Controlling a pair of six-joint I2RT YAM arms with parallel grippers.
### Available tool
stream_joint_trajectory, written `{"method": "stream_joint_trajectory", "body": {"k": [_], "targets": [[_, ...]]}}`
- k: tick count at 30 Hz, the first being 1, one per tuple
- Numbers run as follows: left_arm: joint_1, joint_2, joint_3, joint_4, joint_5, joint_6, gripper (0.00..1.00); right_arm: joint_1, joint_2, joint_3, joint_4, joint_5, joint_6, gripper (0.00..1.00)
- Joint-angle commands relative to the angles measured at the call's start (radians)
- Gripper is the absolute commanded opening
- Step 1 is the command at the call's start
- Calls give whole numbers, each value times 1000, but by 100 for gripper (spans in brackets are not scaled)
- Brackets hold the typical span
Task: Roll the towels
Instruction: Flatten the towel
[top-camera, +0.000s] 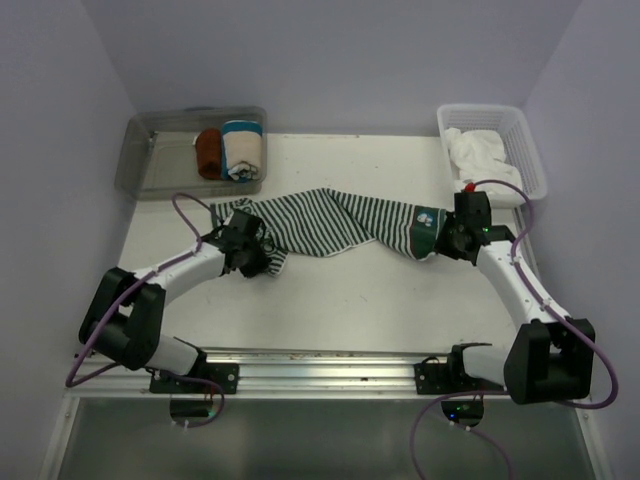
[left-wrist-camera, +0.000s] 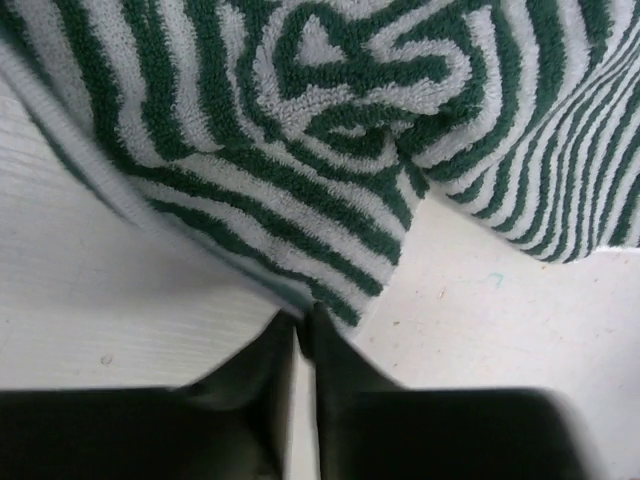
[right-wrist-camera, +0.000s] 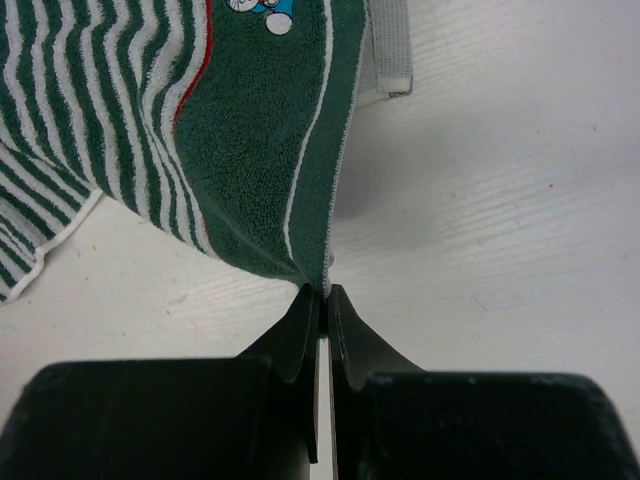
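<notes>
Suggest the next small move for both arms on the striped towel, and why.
Probably ease the left end effector and right end effector slightly apart. Each is shut on an opposite end of the striped towel, which looks bunched and twisted between them on the table. It likely needs to lie flat before rolling.
</notes>
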Motion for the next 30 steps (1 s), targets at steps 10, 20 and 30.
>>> {"method": "stream_joint_trajectory", "body": {"k": [10, 20, 30], "targets": [[167, -203, 197, -179, 3, 236, 0, 2, -48, 62, -10, 22, -8, 0], [408, -278, 529, -412, 65, 461, 0, -9, -70, 266, -71, 120, -31, 0], [534, -256, 831, -497, 75, 497, 0, -18, -174, 435, -180, 175, -44, 0]]}}
